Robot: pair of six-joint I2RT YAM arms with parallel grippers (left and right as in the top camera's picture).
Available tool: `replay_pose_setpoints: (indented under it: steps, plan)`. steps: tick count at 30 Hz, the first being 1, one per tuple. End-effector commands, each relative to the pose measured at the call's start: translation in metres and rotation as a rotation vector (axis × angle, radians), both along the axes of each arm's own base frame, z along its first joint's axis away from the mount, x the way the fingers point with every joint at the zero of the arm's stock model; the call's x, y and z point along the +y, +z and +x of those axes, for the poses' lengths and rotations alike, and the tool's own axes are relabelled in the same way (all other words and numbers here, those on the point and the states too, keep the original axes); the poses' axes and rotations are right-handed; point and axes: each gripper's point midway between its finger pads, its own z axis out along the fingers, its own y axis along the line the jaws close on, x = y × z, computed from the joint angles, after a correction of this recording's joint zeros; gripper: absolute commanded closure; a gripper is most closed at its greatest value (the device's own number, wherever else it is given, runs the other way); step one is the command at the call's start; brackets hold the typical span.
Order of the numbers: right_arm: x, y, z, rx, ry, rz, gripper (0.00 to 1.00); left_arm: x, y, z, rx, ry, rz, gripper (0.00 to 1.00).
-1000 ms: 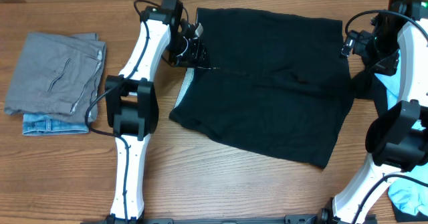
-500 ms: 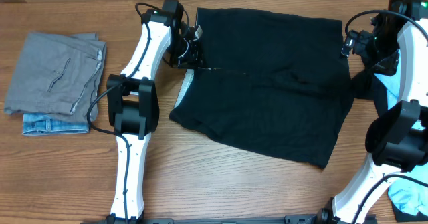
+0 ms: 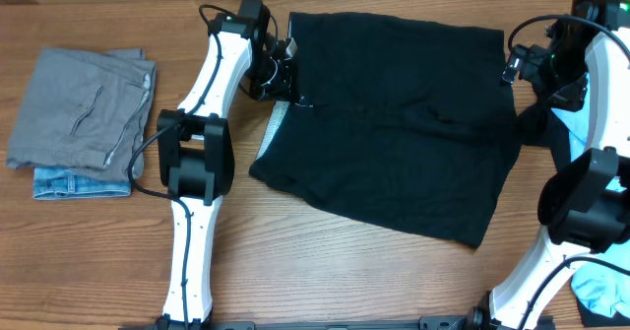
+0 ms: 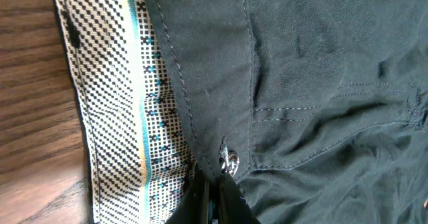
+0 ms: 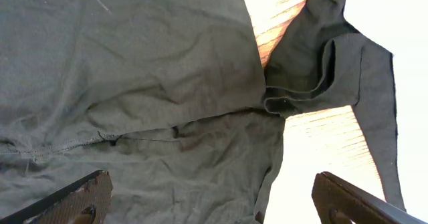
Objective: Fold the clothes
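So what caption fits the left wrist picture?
Left pincer shut on the black trousers beside their checked waistband lining.

Left arm [image 3: 212, 84] reaching forward, left gripper [image 4: 214, 200] pinched shut — right arm [image 3: 594, 59] bent inward, right gripper [image 5: 214, 200] spread wide

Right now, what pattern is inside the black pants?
The lining has black-and-white checks with a teal stripe; left wrist view.

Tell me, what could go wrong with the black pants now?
The left tool is shut on just a thin bit of the black pants at the waistband, beside a metal stud, so the cloth might slip out when lifted. The right tool is open and holds nothing; if only one side is pulled, the pants could drag and bunch up. Their edge there is already rumpled, which could spoil a neat fold.
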Motion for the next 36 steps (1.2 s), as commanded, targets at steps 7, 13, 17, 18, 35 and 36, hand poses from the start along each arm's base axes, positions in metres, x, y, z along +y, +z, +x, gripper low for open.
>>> replay_pose_setpoints:
  steps: [7,13,17,18,35,36]
  plan:
    - [-0.001,0.008,0.004,-0.029,-0.002,0.001,0.00,0.019,0.031,0.007,-0.047,0.038,0.013,0.96]
    - [-0.001,0.008,0.004,-0.029,-0.002,0.001,0.00,0.036,0.033,0.008,-0.032,0.067,0.009,0.96]
    - [-0.001,0.008,0.004,-0.029,-0.002,0.001,0.00,0.041,0.043,0.009,-0.043,0.070,-0.013,0.96]
    - [-0.001,0.008,0.004,-0.028,-0.002,0.002,0.00,0.039,0.046,0.008,-0.049,0.061,-0.030,0.96]
    - [-0.001,0.008,0.004,-0.029,-0.002,0.001,0.00,0.078,0.045,0.007,-0.042,0.154,0.200,0.62]
    - [-0.001,0.008,0.004,-0.029,-0.002,0.001,0.00,0.090,0.041,0.004,-0.021,0.211,0.283,0.63]
